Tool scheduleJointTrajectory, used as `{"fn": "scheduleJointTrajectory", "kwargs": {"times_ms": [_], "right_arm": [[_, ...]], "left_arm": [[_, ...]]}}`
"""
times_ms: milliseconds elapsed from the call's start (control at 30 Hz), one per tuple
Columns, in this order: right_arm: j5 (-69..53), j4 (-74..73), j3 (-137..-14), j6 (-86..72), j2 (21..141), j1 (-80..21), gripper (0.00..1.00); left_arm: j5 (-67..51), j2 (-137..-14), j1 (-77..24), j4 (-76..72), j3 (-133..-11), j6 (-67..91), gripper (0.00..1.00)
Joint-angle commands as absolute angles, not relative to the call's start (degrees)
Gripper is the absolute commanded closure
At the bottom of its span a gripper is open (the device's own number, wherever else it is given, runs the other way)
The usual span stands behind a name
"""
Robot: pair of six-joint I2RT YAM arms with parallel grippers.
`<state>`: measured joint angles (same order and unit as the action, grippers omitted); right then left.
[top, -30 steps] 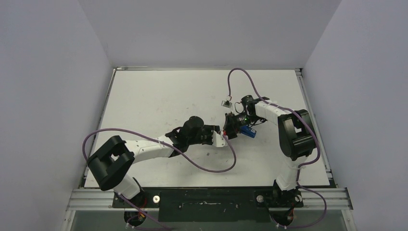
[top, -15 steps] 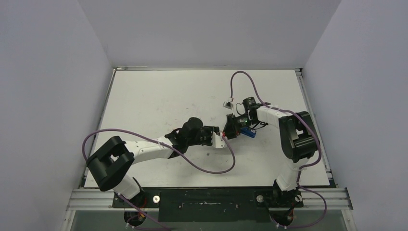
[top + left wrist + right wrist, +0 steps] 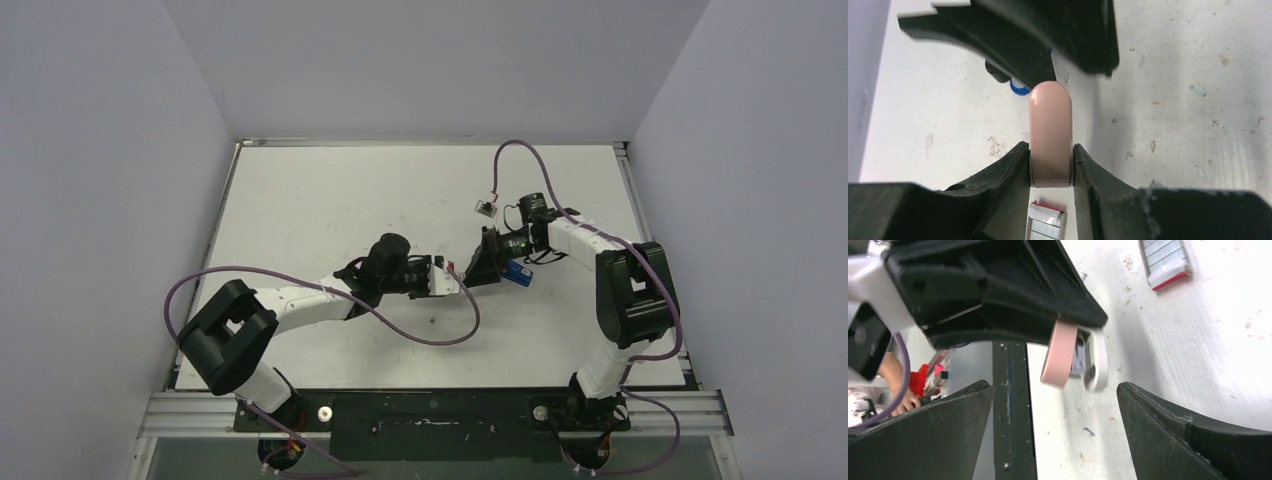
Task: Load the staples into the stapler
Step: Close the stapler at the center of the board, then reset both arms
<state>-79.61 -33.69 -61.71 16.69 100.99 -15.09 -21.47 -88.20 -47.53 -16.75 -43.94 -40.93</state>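
Left hand [image 3: 1050,150] pinching pink block [image 3: 1050,125]; right hand [image 3: 1055,387] spread wide. Staples [image 3: 1164,260] on counter [image 3: 330,200], stapler [image 3: 515,272] apparently not loaded yet.

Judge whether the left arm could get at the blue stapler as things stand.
Probably not: the left end effector is shut on the pink block, and the right end effector sits between it and the stapler.

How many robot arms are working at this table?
2. The left arm reaches in from the near left corner, the right arm from the near right; both stretch toward the middle. None seems hidden.
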Motion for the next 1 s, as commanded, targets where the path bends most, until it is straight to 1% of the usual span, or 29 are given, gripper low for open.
{"fn": "scheduleJointTrajectory", "kwargs": {"times_ms": [0, 100, 333, 467, 533, 667, 767, 867, 900, 967], "right_arm": [[-76.7, -40.2, -64.7, 25.2, 97.0, -11.8, 0.00], [-75.3, -44.5, -65.7, 30.7, 95.7, -9.4, 0.00], [-74.0, -51.3, -66.9, 38.4, 92.7, -4.0, 0.00], [-73.0, -55.4, -66.5, 42.9, 91.6, -0.4, 0.00], [-73.1, -59.1, -66.2, 46.9, 91.7, 1.8, 0.00], [-74.3, -68.6, -66.4, 58.0, 93.1, 6.3, 0.01], [-75.4, -77.8, -67.1, 67.9, 94.9, 9.2, 0.01], [-75.4, -80.2, -66.7, 69.4, 95.3, 11.5, 0.04], [-75.1, -80.1, -66.4, 69.8, 94.8, 11.8, 0.05], [-74.5, -79.4, -66.2, 69.0, 93.6, 12.1, 0.05]], "left_arm": [[-30.1, -89.2, -43.9, -14.9, -46.4, -35.3, 1.00], [-33.0, -92.6, -41.9, -11.6, -49.1, -33.3, 1.00], [-35.8, -103.7, -39.3, -0.5, -60.7, -31.3, 1.00], [-35.8, -108.2, -38.9, 4.9, -66.3, -31.0, 0.96], [-35.5, -110.1, -38.8, 7.0, -68.8, -31.2, 0.94], [-35.3, -114.3, -38.8, 12.5, -73.3, -32.4, 0.85], [-34.5, -116.1, -38.9, 13.8, -74.9, -32.7, 0.82], [-33.7, -116.8, -39.2, 13.4, -74.6, -32.6, 0.78], [-33.2, -116.9, -39.4, 13.1, -74.3, -32.6, 0.75], [-32.5, -116.9, -39.5, 12.3, -73.4, -32.8, 0.66]]}}
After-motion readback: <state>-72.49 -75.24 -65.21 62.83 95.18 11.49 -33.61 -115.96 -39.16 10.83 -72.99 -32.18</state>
